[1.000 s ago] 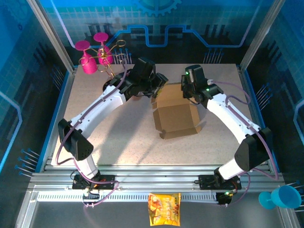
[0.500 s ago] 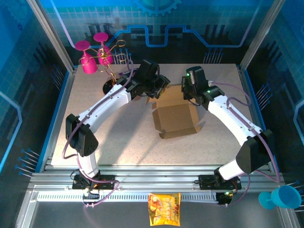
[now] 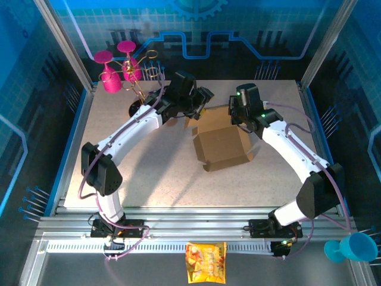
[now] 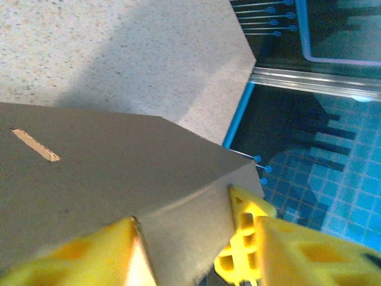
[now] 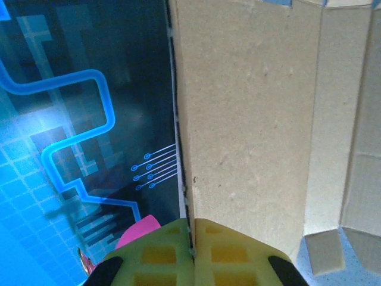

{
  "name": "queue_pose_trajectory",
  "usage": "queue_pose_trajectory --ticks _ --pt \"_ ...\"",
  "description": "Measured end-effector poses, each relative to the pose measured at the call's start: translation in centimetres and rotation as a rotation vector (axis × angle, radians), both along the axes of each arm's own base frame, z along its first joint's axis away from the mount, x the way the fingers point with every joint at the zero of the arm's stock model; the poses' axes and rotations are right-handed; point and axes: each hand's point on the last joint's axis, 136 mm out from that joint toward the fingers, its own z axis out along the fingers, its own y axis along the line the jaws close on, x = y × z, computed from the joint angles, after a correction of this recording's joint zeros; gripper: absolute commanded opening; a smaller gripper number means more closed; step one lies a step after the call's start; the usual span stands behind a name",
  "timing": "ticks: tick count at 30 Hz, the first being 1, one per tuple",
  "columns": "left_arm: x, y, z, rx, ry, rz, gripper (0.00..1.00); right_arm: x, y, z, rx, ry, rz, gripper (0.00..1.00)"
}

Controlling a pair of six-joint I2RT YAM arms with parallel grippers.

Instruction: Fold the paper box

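Note:
The paper box (image 3: 221, 146) is brown cardboard, half formed, lying mid-table with its back flaps raised. My left gripper (image 3: 199, 102) is at the box's back left corner. In the left wrist view its yellow fingers (image 4: 250, 235) stand apart, and a folded flap of the box (image 4: 119, 173) fills the space between them at the left gripper (image 4: 183, 205). My right gripper (image 3: 236, 113) is at the box's back right. In the right wrist view the right gripper (image 5: 191, 221) is shut on the thin edge of an upright cardboard wall (image 5: 250, 119).
Pink plastic glasses (image 3: 113, 71) and a gold wire stand (image 3: 143, 74) sit at the back left corner. An orange snack packet (image 3: 206, 262) lies on the rail in front. A blue cup (image 3: 351, 247) sits at the bottom right. The table's (image 3: 143, 173) front edge is bare.
My left gripper's fingers have spread wider around the back left flap, and its wrist has shifted a little. The box has moved slightly to the right. The right gripper keeps its grip.

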Motion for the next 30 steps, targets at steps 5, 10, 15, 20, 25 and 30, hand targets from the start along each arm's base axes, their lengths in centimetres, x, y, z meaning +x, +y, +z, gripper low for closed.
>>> queue_pose_trajectory --ticks 5,10,15,20,25,30 --pt "-1.5 6.0 3.6 -0.001 -0.111 0.053 0.53 0.5 -2.5 0.1 0.019 0.011 -0.035 0.00" --pt "-3.8 15.5 2.3 0.022 -0.165 0.192 0.19 0.4 -3.9 0.7 0.041 0.024 -0.046 0.00" --pt "-5.3 16.2 -9.5 0.025 0.005 0.150 0.18 0.3 -3.8 1.5 0.060 0.023 -0.025 0.00" --pt "-6.4 13.3 -18.1 0.007 0.132 0.043 0.29 0.1 -3.3 1.3 0.075 0.035 -0.002 0.00" --pt "-4.5 8.8 -18.3 -0.093 0.019 -0.047 0.44 0.1 -3.4 1.3 0.096 0.042 -0.001 0.00" --pt "-2.3 6.9 -19.3 -0.206 -0.064 -0.040 0.49 0.1 -3.5 1.1 0.122 0.059 0.000 0.00"
